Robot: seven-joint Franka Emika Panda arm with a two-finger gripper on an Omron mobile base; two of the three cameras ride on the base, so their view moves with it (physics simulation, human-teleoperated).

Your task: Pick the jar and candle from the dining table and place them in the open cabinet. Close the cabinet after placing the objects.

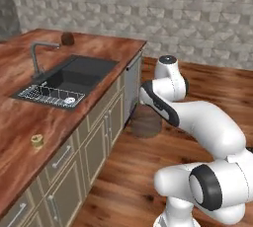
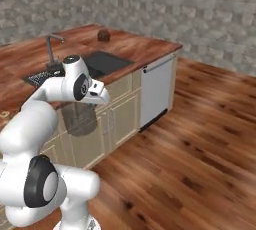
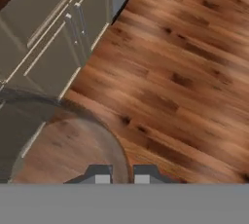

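Fingers point(image 3: 121, 177) clamp jar point(image 3: 58, 140) rim above floor point(image 3: 185, 62), beside drawers point(image 3: 53, 38)

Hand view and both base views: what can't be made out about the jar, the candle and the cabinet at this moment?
- Jar: left base view, its top is hidden behind the arm; hand view, the left and bottom edges cut it off.
- Gripper: hand view, only the tips show, straddling the jar's rim; the contact itself is cut off at the bottom.
- Candle: left base view, too small to tell its details.
- Cabinet: its open door and shelf cannot be made out.
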